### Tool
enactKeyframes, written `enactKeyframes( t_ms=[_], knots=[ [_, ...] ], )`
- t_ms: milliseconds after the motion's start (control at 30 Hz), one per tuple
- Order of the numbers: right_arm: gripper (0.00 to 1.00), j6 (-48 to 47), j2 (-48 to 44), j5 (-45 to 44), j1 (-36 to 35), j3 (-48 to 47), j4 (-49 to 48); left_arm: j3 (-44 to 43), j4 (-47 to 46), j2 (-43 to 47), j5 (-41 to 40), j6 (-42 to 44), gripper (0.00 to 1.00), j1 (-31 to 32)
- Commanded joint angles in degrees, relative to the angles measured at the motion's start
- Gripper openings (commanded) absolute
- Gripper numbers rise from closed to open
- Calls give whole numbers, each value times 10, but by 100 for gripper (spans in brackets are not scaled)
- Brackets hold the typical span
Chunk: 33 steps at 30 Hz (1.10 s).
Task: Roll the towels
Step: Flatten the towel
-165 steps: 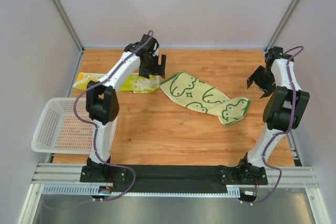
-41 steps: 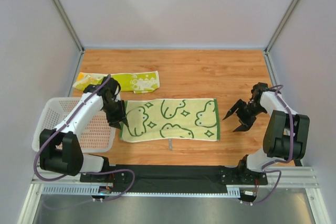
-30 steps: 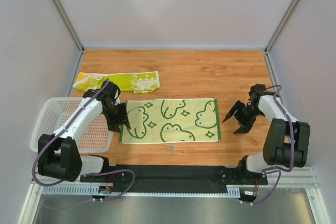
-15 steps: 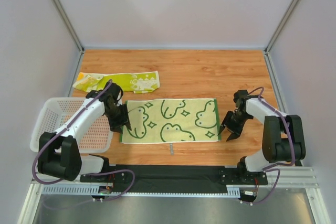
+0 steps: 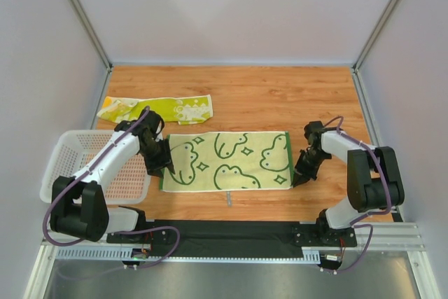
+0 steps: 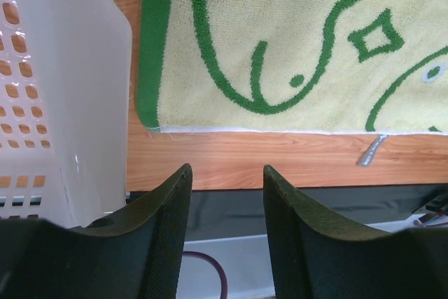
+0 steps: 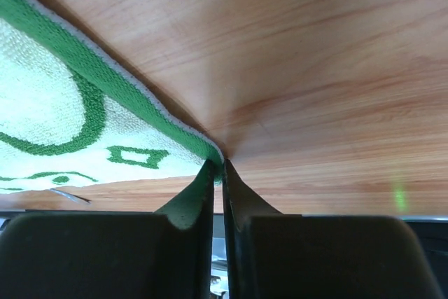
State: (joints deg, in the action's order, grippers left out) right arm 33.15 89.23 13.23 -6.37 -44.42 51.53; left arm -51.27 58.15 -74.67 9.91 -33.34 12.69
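Observation:
One of the towels, pale yellow with dark green swirls and green edging [image 5: 227,160], lies flat on the wooden table near the front. The other towel, lime-yellow with white prints [image 5: 164,109], lies crumpled at the back left. My right gripper [image 5: 297,176] is shut on the flat towel's near right corner, and the right wrist view shows the green hem [image 7: 140,106] pinched between the jaws [image 7: 218,166]. My left gripper [image 5: 166,167] hovers open by the towel's near left corner [image 6: 150,113], its fingertips [image 6: 227,169] apart with nothing between them.
A white mesh basket [image 5: 52,166] stands at the table's left edge, right beside my left arm [image 6: 63,103]. A small grey tag [image 5: 228,197] sticks out from the towel's near edge. The black base rail [image 5: 231,229] runs along the front.
My right gripper has moved left to the flat towel's near right corner and shut on it. The left gripper has moved to the near left corner and narrowed to about half open.

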Motion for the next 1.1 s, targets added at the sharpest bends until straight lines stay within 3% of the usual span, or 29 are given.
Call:
enactKeyframes(
  t_ms=[0, 233, 533, 800, 1067],
  knots=[
    [2, 1, -4, -11, 22, -15, -5, 6, 1, 10, -34, -8, 52, -2],
    [0, -13, -51, -34, 126, -28, 37, 1, -2, -9, -50, -8, 54, 22],
    [0, 44, -156, -107, 209, -8, 103, 6, 1, -35, -52, -30, 53, 106],
    [0, 38, -127, -55, 210, 33, 73, 30, 21, -21, -53, -88, 53, 192],
    [0, 24, -117, -53, 210, 32, 66, 110, -72, -12, 6, -140, 54, 233]
  ],
)
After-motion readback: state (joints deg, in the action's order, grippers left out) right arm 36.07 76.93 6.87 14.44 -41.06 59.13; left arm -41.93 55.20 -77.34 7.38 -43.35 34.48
